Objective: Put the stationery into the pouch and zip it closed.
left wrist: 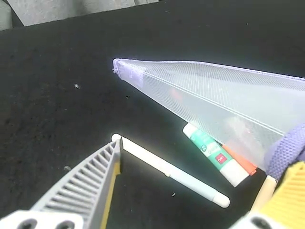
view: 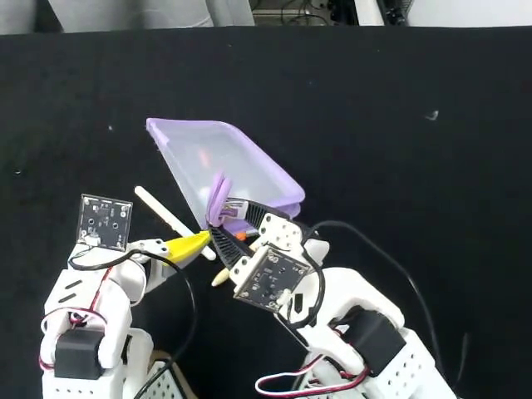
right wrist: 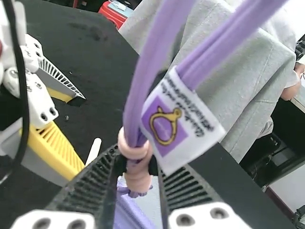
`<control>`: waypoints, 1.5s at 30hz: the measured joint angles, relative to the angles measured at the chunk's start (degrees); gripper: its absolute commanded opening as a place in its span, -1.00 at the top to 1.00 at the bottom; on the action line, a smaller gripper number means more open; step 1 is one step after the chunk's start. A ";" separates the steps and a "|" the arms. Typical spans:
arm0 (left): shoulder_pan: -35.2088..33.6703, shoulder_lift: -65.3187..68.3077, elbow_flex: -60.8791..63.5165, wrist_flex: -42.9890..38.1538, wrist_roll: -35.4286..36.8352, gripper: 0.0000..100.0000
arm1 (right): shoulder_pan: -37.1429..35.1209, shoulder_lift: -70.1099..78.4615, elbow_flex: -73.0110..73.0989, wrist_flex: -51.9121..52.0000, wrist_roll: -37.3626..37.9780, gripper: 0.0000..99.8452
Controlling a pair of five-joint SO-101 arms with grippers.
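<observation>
The translucent purple pouch is held up at the table's middle, its mesh side facing my left wrist view. My right gripper is shut on the pouch's purple strap, just below its label tag. My left gripper stands open over a white pen, which lies on the table between the fingers. A green-and-white glue stick with a white cap lies below the pouch's lower edge. A pale stick lies beside the yellow finger.
The table is covered in black cloth, with open room to the right of and behind the pouch. Both arm bases crowd the front edge, and a black cable loops off the right arm.
</observation>
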 measured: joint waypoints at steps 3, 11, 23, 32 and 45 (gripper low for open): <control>0.00 0.00 0.09 -2.02 0.00 0.00 | -1.67 0.00 0.00 1.05 0.00 0.98; 0.00 0.00 2.11 -4.84 0.18 0.00 | -2.11 0.00 0.00 1.05 0.09 0.98; 4.48 0.00 2.29 -0.35 0.09 0.00 | -2.11 0.00 0.00 1.05 0.09 0.98; 1.23 0.00 8.97 -8.18 0.62 0.00 | -2.64 0.00 0.00 4.31 0.09 0.98; 2.20 0.00 9.14 -12.84 3.60 0.47 | -7.30 0.00 -0.44 7.91 0.26 0.98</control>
